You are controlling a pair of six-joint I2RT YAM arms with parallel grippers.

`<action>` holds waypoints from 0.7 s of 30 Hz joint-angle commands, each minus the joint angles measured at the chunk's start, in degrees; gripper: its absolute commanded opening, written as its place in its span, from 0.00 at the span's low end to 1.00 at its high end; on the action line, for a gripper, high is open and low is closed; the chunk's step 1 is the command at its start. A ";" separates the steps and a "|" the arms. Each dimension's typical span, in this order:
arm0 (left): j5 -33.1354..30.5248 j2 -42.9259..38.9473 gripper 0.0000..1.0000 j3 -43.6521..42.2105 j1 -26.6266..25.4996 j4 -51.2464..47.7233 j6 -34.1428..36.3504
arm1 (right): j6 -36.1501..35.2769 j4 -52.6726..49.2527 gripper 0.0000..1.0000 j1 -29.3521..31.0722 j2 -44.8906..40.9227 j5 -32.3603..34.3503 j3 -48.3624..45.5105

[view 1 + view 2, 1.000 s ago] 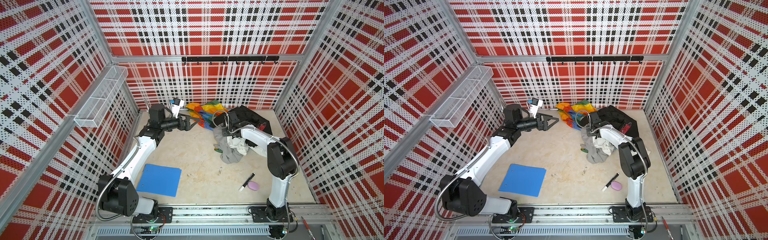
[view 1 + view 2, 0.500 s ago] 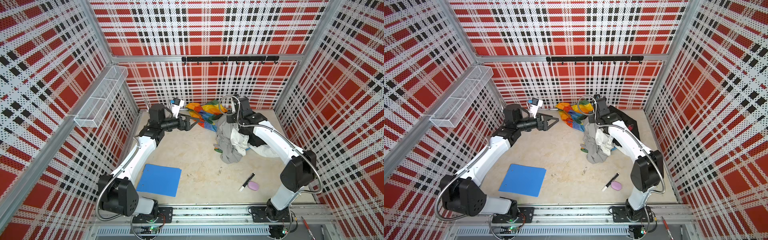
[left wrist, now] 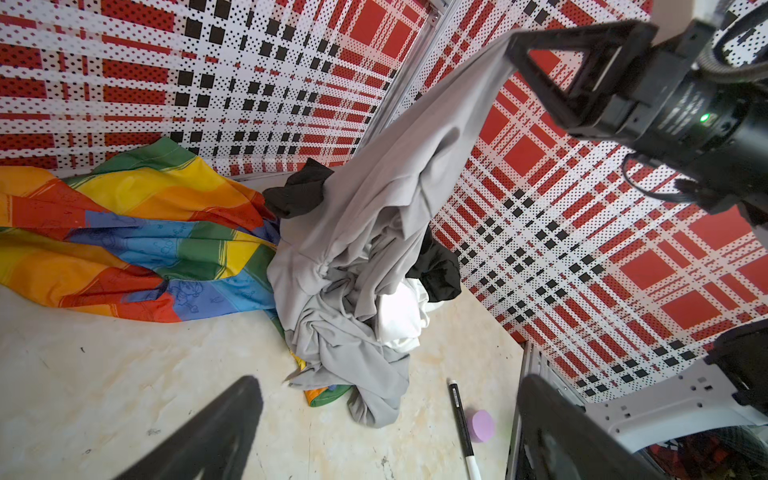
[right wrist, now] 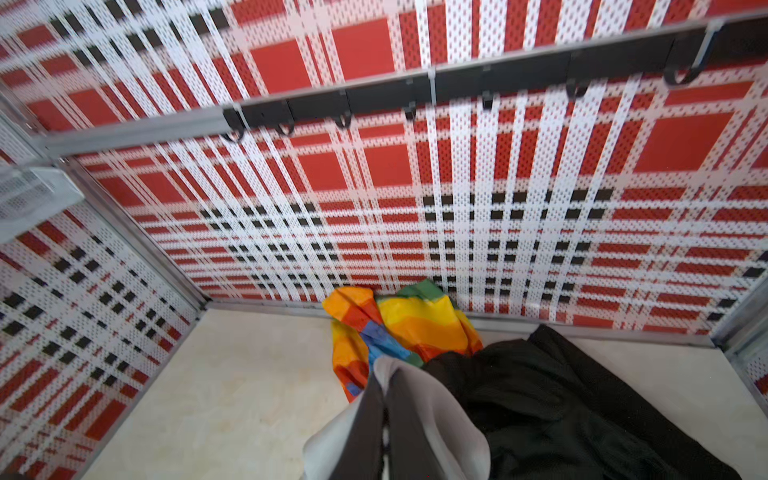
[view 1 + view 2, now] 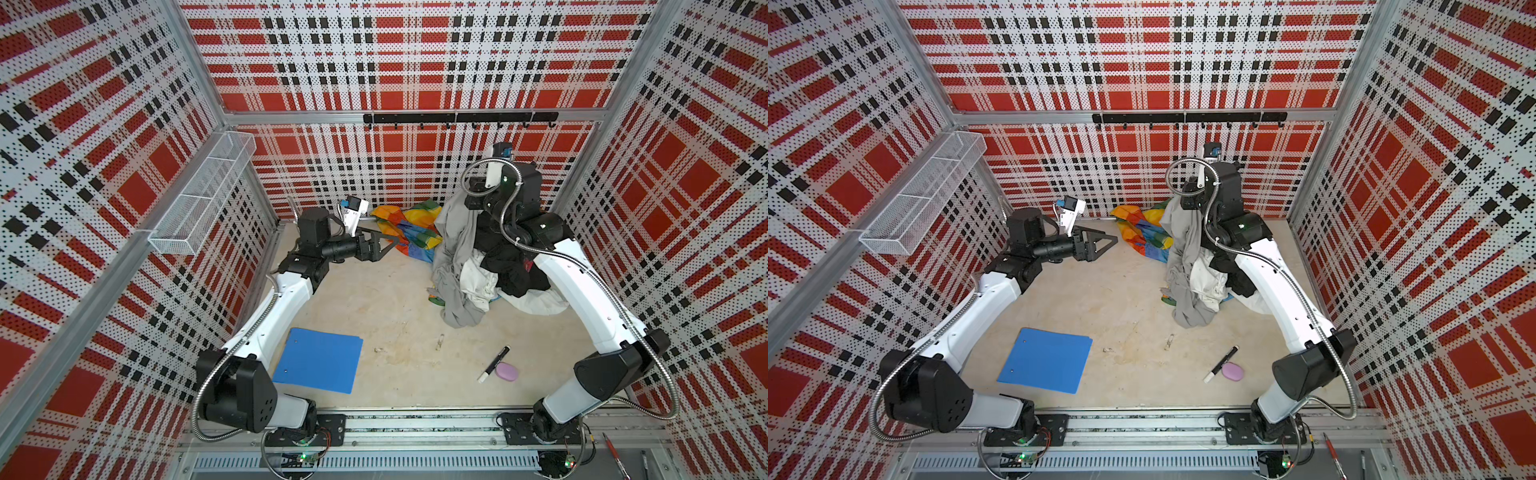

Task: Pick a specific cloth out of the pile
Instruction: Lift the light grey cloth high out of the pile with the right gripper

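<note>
Right pincer (image 3: 512, 46): you have it clenched on the cloth (image 5: 455, 232), lifted above the pile (image 5: 513, 270); its lower end rests there
Left pincer (image 5: 386, 247): released; beside the pile
Wire basket (image 5: 199, 199): wall-mounted; well apart from the pile

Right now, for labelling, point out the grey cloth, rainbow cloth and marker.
grey cloth (image 5: 455, 232), in a top view, hanging fold
rainbow cloth (image 3: 137, 241), left wrist view, middle stripes
marker (image 5: 494, 363), in a top view, barrel

Four cloths (image 5: 455, 232), one blue folder (image 5: 318, 359), one marker (image 5: 493, 363).
</note>
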 commanded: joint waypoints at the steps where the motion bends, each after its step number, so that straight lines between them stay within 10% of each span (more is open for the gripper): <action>1: 0.80 -0.20 0.99 -0.47 -0.30 2.05 -0.64 | 0.06 13.51 0.04 0.32 -3.88 0.55 3.66; 21: 2.62 0.05 0.99 -1.43 -0.15 5.09 -2.52 | 1.26 46.80 0.02 1.63 -1.97 2.98 15.92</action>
